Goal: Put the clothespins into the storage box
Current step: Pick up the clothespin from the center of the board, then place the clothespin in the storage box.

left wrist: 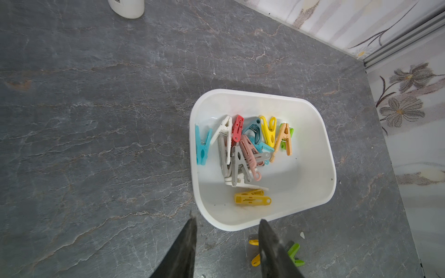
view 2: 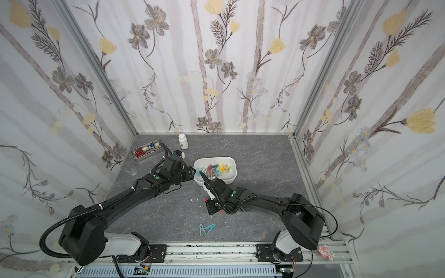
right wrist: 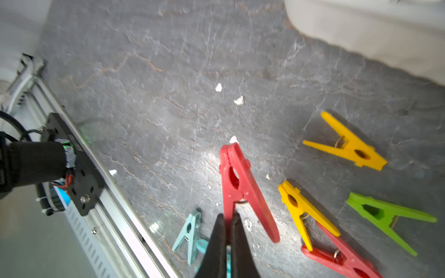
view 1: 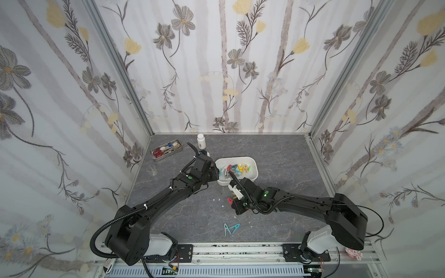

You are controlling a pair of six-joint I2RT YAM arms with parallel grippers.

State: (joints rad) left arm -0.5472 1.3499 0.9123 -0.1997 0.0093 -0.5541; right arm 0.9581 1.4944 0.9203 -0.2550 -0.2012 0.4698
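Observation:
The white storage box (view 1: 253, 166) (view 2: 233, 168) (left wrist: 320, 154) holds several clothespins (left wrist: 250, 146) in mixed colours. My left gripper (left wrist: 227, 219) (view 1: 215, 175) hangs open and empty at the box's near left corner. My right gripper (right wrist: 228, 215) (view 1: 232, 203) is shut on one leg of a red clothespin (right wrist: 238, 183) (view 2: 205, 199) in front of the box. Loose on the table beside it lie two yellow clothespins (right wrist: 346, 144) (right wrist: 305, 209), a green one (right wrist: 385, 216) and another red one (right wrist: 342, 257). Two teal clothespins (view 1: 231, 228) (right wrist: 190, 231) lie nearer the front edge.
A grey metal tray of tools (view 1: 166, 150) sits at the back left, with a white bottle (view 1: 201, 141) beside it and a clear beaker (view 1: 152, 170) by the left wall. Small white crumbs (right wrist: 238, 100) dot the table. The front rail (right wrist: 115, 192) runs close to the teal pins.

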